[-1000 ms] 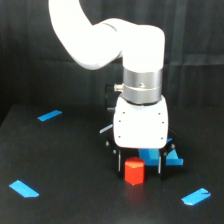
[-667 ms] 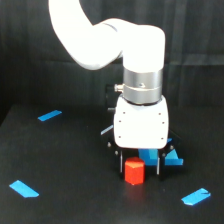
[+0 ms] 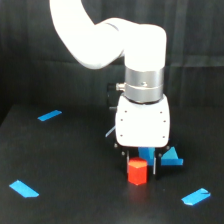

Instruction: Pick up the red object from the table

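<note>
One red object (image 3: pixel 137 171), one gripper (image 3: pixel 138 165).

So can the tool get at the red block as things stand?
Probably yes: the tool sits right over the red block, fingers flanking it, nothing between. Whether it has closed is unclear.

The white arm (image 3: pixel 95 40) curves down to a vertical wrist; its gripper (image 3: pixel 138 162) points straight down, fingers straddling the red object (image 3: pixel 137 171).
</note>
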